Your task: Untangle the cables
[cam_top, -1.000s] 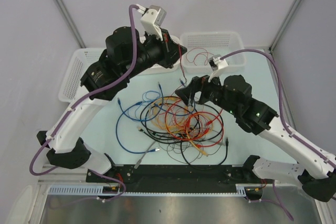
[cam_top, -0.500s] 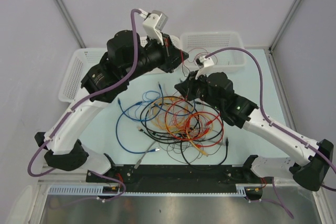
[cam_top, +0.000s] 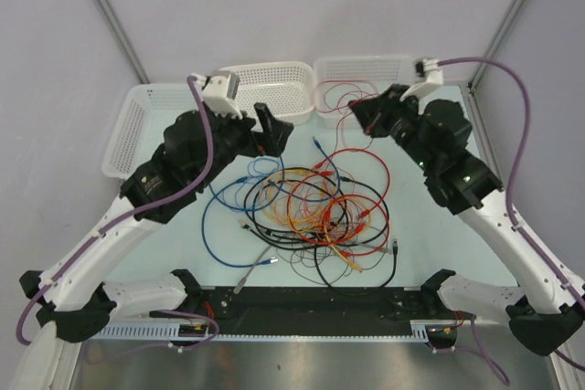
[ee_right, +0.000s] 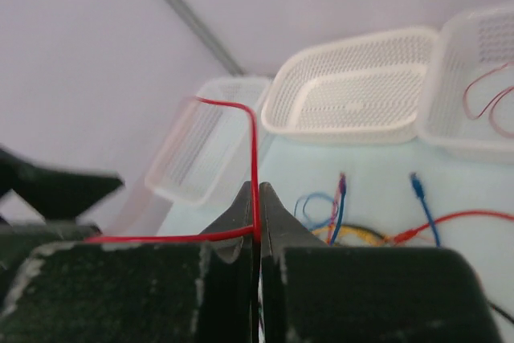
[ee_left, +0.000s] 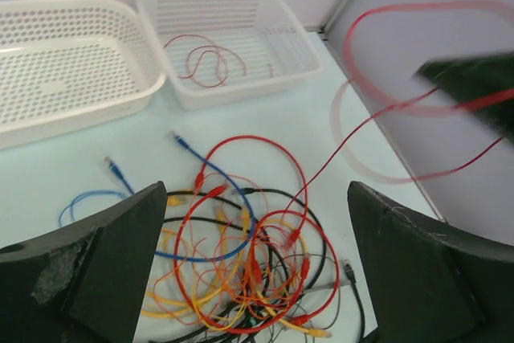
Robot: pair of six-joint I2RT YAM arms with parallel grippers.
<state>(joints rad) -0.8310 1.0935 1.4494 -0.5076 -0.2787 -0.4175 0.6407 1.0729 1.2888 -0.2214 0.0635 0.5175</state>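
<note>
The cables (cam_top: 311,207) lie in a tangled heap of red, orange-yellow, blue and black loops at the table's middle. My left gripper (cam_top: 271,134) hangs open above the heap's back left edge. In the left wrist view its fingers (ee_left: 104,263) frame the heap (ee_left: 241,255) with nothing between them. My right gripper (cam_top: 358,116) is raised by the back right basket, shut on a red cable (ee_right: 255,158). That cable bends sharply at the jaws and trails down to the heap (cam_top: 379,166). It looks blurred in the left wrist view (ee_left: 385,110).
Three white perforated baskets line the back edge: left (cam_top: 137,125), middle (cam_top: 265,84) and right (cam_top: 370,75). A thin dark red wire (ee_left: 205,58) lies in the right one. A blue cable (cam_top: 215,221) loops out on the heap's left, and a black one (cam_top: 388,267) at its front right.
My left gripper has opened, let go of the wire it held high, and drawn back down to the left. My right gripper has shut on the red cable and lifted it toward the back right.
</note>
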